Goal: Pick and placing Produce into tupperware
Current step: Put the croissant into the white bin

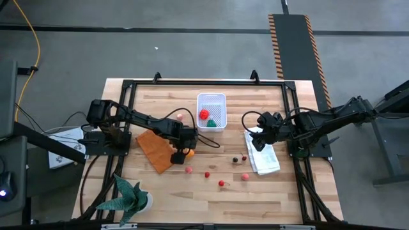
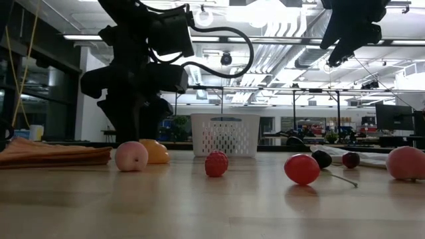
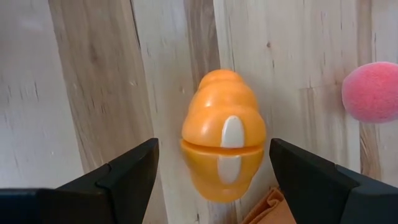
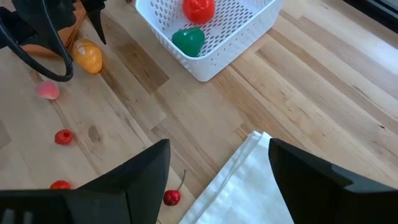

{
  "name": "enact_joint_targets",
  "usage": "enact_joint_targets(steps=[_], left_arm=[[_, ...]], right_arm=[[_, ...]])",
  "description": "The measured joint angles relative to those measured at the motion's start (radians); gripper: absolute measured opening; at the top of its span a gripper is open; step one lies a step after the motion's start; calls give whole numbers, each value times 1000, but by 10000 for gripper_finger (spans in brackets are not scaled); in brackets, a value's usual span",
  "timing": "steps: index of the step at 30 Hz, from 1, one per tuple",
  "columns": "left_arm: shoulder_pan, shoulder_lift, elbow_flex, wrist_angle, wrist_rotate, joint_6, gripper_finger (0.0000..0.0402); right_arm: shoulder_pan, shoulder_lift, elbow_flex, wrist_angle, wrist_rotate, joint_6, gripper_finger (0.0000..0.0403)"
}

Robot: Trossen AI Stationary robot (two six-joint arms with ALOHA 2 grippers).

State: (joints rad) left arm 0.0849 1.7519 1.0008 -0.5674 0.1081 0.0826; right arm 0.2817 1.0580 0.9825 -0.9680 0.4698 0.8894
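Observation:
The white latticed tupperware (image 1: 211,110) stands at the table's far middle with a red tomato-like piece (image 4: 199,9) and a green piece (image 4: 188,40) inside. An orange rounded piece (image 3: 224,143) lies on the wood. My left gripper (image 3: 212,149) points down over it, open, one finger on each side with a gap to each. Small red, pink and dark berries (image 1: 207,174) lie scattered on the near middle of the table. My right gripper (image 4: 217,149) hangs open and high above the white cloth (image 1: 263,153), holding nothing.
An orange-brown cloth (image 1: 155,148) lies just left of the left gripper. A green spiky plant (image 1: 128,198) stands at the near left corner. A pink ball (image 3: 371,91) rests close to the orange piece. A black frame (image 1: 204,82) rims the table.

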Motion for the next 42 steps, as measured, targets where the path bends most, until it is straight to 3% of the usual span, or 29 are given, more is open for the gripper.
enact_joint_targets(steps=[31, 42], left_arm=[[0, 0, 0, -3, 36, 62, 294], [0, 0, 0, -3, -4, 44, 294]], right_arm=[[0, 0, 0, 0, 16, 0, 263], [0, 0, 0, 1, 27, 0, 263]])
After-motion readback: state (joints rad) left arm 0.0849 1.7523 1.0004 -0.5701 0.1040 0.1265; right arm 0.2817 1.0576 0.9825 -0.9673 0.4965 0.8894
